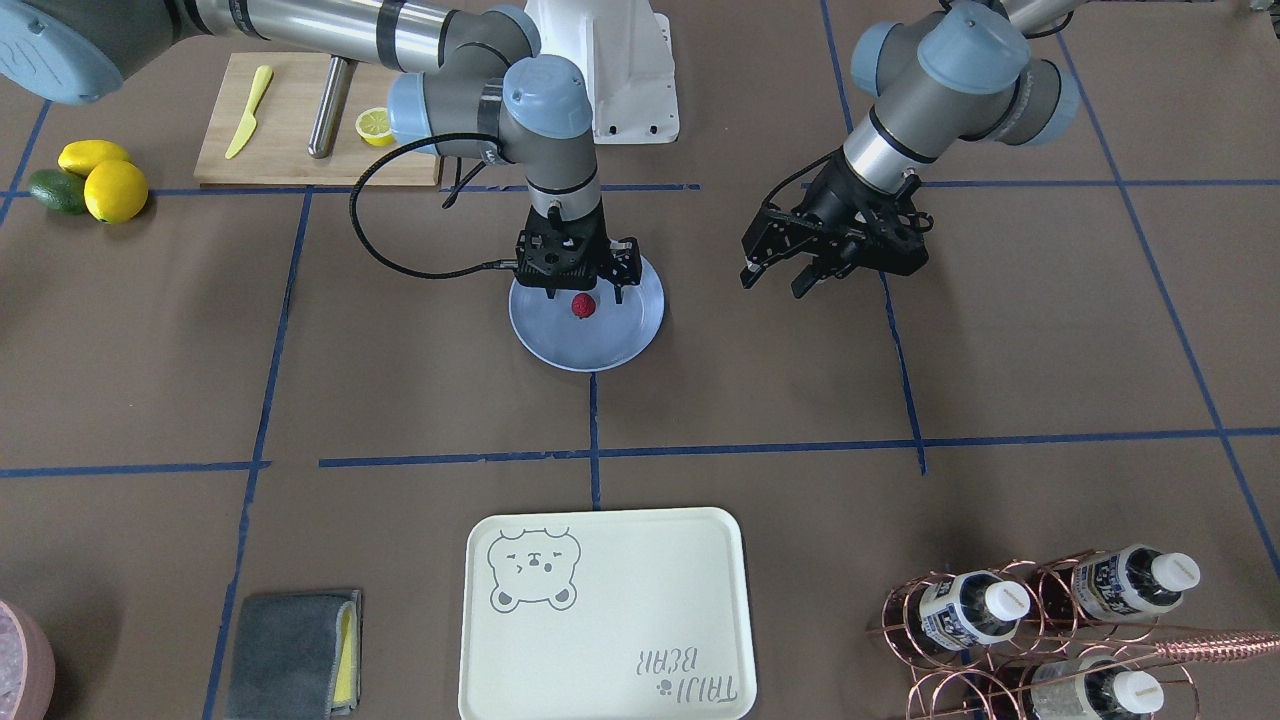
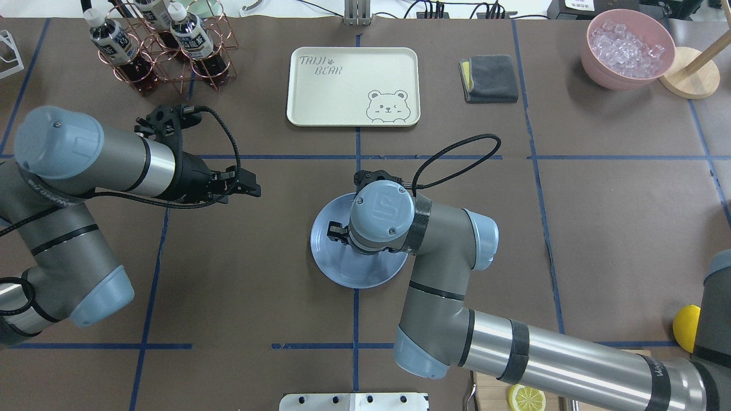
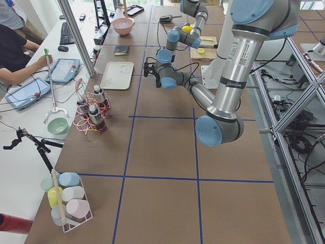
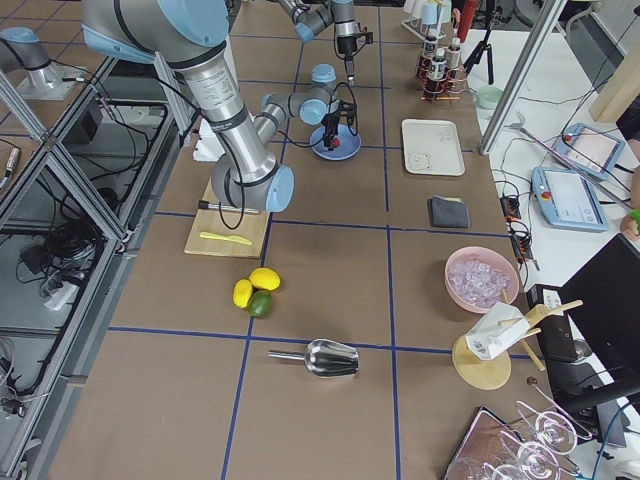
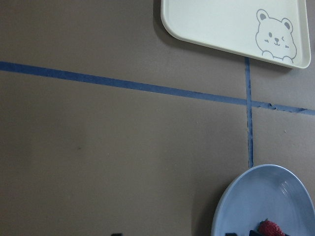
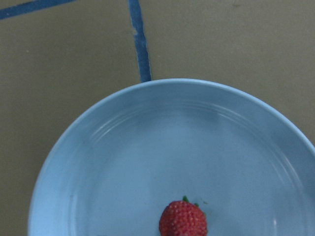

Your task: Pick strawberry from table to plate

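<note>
A robotics lab: tape-gridded table [image 1: 150, 330], aluminium frame [image 3: 76, 36], teach pendants [image 3: 63, 70].

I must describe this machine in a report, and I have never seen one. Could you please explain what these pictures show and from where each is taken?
It is a robot with two arms at a table covered in brown paper. Each arm ends in a two-finger gripper. Four pictures come from fixed cameras: one faces the robot, one looks down from behind it, and two look along the table from its ends. The last two come from small cameras on the wrists.

The right gripper hangs open just above a light-blue plate. A small strawberry lies on the plate and is not held. The left gripper hangs open over bare table and holds nothing.

Also on the table are a cream tray with a bear, lemons, bottles in a rack and a grey cloth.
</note>
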Action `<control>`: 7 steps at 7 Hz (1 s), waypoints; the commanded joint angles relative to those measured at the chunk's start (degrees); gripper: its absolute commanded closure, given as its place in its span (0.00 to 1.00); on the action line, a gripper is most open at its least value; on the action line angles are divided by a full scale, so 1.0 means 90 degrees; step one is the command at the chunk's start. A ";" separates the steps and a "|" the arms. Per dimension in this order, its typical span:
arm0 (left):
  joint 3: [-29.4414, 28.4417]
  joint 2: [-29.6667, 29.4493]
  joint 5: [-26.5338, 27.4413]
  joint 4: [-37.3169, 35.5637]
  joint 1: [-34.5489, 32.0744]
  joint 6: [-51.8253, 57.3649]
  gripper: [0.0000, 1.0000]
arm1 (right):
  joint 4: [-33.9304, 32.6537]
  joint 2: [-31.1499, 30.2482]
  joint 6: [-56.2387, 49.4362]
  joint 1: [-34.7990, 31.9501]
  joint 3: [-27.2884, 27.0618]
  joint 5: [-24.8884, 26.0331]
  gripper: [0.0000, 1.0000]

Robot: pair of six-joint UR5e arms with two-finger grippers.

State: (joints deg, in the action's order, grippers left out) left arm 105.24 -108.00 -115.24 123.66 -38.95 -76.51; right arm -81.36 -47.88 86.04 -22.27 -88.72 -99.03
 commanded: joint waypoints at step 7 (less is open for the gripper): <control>0.0729 0.2699 -0.1129 0.0000 -0.2659 0.5139 0.25 | -0.1185 -0.3914 -0.4539 -0.3583 -0.3277 -0.2967 0.00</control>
State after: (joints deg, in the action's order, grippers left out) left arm 111.96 -88.12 -122.51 123.96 -56.06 -42.48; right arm -92.03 -77.37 56.32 -46.40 -117.47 -120.02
